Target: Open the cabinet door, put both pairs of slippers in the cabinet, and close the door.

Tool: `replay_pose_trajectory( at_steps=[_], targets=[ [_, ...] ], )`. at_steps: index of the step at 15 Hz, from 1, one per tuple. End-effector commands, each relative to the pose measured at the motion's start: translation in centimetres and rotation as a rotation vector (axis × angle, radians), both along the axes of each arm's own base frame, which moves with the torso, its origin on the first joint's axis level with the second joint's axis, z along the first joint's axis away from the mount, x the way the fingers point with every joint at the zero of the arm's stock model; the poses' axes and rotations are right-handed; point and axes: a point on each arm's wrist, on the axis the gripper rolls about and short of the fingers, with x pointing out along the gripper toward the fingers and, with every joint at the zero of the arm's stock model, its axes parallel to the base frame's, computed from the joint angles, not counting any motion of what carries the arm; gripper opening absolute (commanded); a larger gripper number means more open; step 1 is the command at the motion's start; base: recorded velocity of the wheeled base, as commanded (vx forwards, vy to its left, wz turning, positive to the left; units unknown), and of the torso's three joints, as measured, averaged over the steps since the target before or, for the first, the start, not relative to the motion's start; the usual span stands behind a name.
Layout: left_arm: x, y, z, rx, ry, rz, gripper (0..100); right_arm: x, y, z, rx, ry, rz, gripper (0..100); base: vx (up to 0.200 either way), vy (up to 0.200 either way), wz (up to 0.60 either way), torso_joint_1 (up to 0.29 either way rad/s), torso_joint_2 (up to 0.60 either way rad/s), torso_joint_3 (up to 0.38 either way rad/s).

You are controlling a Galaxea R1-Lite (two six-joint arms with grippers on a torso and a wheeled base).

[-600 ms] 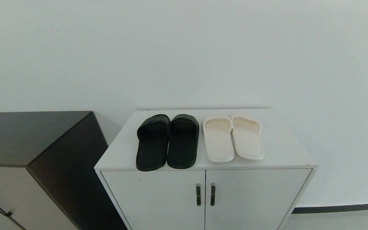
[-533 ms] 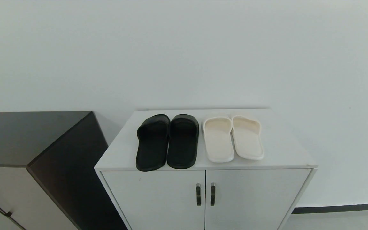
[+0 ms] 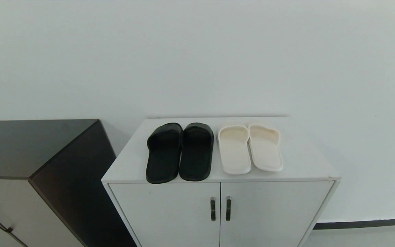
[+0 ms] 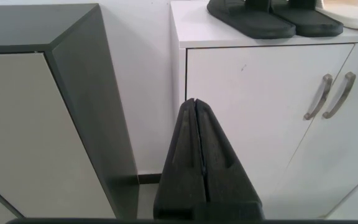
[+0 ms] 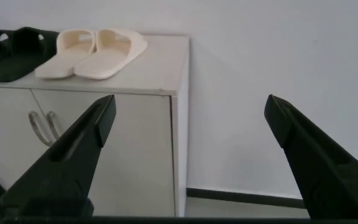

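Flagging: right end effector, spread wide, empty, could snag both adjacent cabinet handles; left end effector pinched closed, empty

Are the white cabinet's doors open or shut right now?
Shut. Both doors sit flush, handles side by side at the centre seam; the black slippers and cream slippers lie on the cabinet top.

White cabinet bottom cropped at 6 o'clock; dark cabinet cropped at 8 o'clock; black slippers strap ends cropped, left wrist view.
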Motion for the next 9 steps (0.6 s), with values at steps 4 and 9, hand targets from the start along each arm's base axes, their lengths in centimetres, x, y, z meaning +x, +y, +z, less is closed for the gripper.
replay_pose_trajectory(
  at_steps=[4,9],
  targets=[
    [0.0,0.0,0.0,0.021,0.0,0.0,0,11.7,7.6,3.7,0.073,0.219,0.261,100,0.0,0.0,0.0,0.0,0.0,0.0],
    [0.0,0.0,0.0,0.021,0.0,0.0,0,15.4,16.3,4.5,0.104,0.302,0.252,100,0.0,0.0,0.0,0.0,0.0,0.0]
  ],
)
